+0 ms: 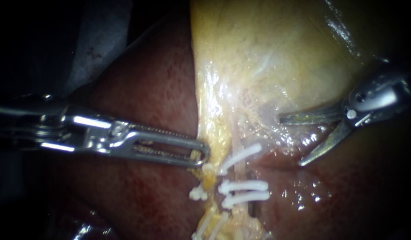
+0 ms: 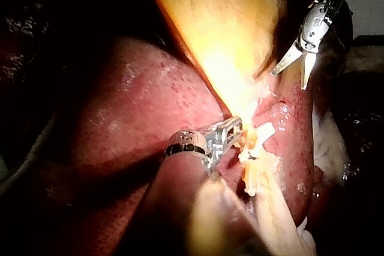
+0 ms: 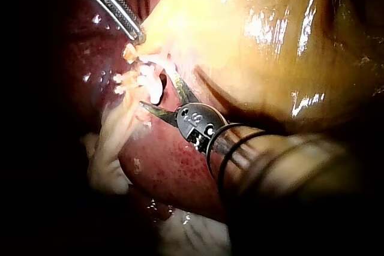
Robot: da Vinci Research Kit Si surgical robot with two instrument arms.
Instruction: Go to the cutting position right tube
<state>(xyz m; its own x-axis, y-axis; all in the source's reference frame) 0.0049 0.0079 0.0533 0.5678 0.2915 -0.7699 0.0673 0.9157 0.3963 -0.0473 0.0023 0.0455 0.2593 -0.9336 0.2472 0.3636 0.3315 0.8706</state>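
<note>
Resolving in the endoscope view, not in the left wrist view, three separate clips (image 1: 243,185) across the right tube (image 1: 239,172), long axis far-to-near from the gallbladder (image 1: 267,53), just left of the right instrument (image 1: 291,142), blades wide, empty; left instrument (image 1: 202,153) clamped on gallbladder edge

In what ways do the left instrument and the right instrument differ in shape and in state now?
The left instrument has long, straight, toothed jaws; the right instrument has smooth, curved blades. The left instrument's jaws are shut on the edge of the gallbladder; the right instrument's stand open and hold nothing. Both are shiny metal.
</note>
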